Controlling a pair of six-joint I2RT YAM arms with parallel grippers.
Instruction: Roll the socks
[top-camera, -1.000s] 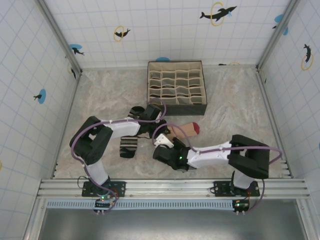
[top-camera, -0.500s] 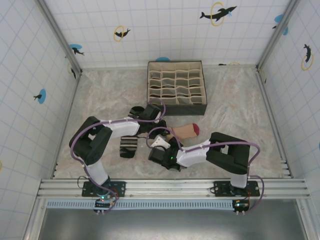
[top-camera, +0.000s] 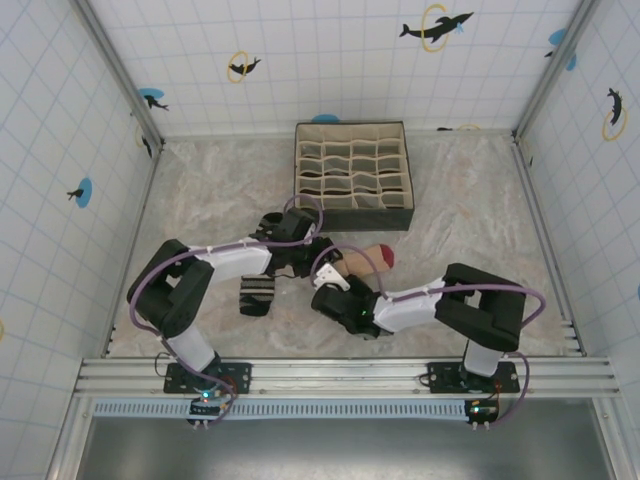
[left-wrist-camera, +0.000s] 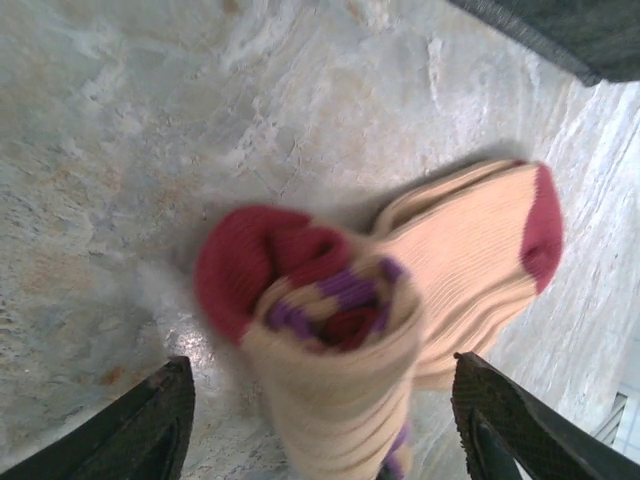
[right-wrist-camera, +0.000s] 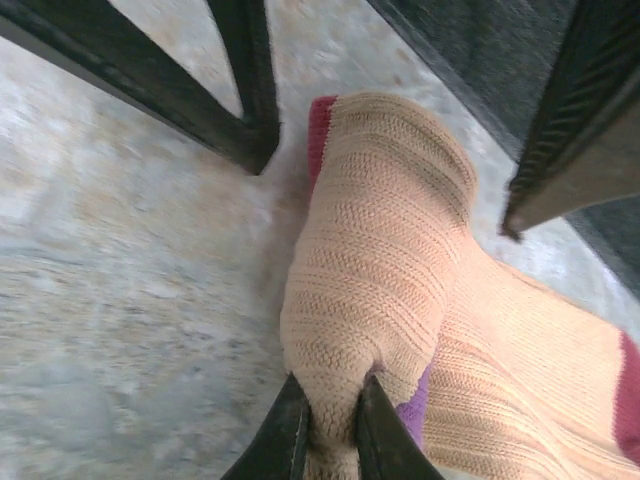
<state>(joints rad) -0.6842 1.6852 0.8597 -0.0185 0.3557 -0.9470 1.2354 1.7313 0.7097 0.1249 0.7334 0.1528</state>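
Sock in hand: peach ribbed fabric sock with dark red toe and cuff (right-wrist-camera: 385, 270), lying on the marbled tabletop (top-camera: 470, 215) just in front of the organiser box, its cuff end bunched up into a loose roll and its toe end flat.
Right gripper: my right gripper (right-wrist-camera: 328, 430) is clenched on a fold of the peach fabric, both black fingers (right-wrist-camera: 285, 430) pinching the near end of the roll.
Left gripper: my left gripper (left-wrist-camera: 320, 420) stands released, its 2 dark fingers (left-wrist-camera: 150, 425) spread either side of the roll and touching none of it that I can see.
Step in hand: I judge this as a handover, the right pinch taking the roll while the left lets go to re-grip.
How I would do it well: keep the right pinch steady and low so the roll does not uncoil, then bring the left in on the red cuff (left-wrist-camera: 260, 260) to tuck it over.
Risk: the roll looks slack; a pull could open it.
Second sock: black fabric sock with grey-white stripes (top-camera: 256, 294), flat on the tabletop beside the left arm, apart from the peach one, not yet rolled.
Nearby: dark fabric organiser box with beige grid compartments (top-camera: 353, 176) sits close behind the grippers.
In the way: the 2 wrists crowd each other, leaving little swing room.
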